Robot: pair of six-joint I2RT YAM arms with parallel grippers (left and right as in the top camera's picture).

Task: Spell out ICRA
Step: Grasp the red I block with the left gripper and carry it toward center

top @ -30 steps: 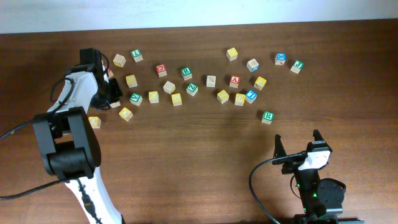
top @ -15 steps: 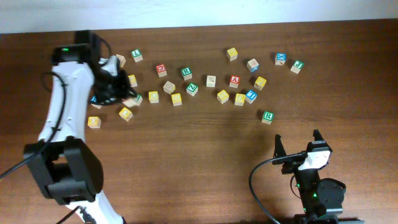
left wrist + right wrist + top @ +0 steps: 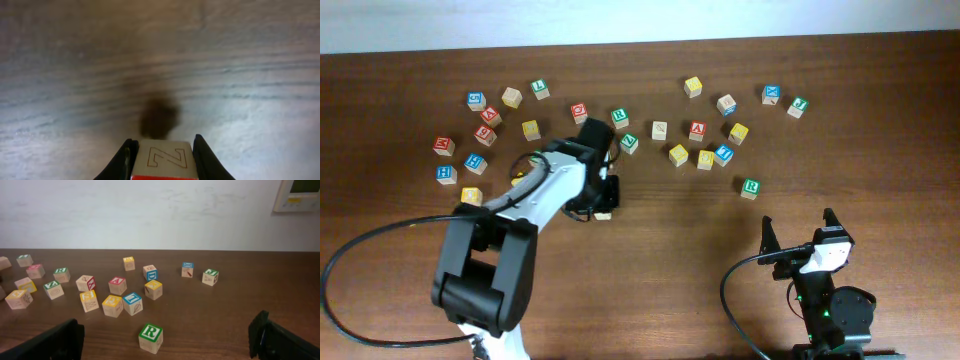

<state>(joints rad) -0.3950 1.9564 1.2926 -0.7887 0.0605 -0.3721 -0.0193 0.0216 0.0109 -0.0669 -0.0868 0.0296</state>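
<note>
Your left jaws are pinched narrow on a wooden cube (image 3: 162,159), Z outlined on top, red-edged face below. It is held low over bare bench (image 3: 650,280), likely bound for a free spelling spot. Right jaws gape wide, empty, parked. The green R cube (image 3: 750,187) sits alone near them. The red A cube (image 3: 697,129) sits among the other letter cubes (image 3: 693,86). No containers anywhere.
</note>
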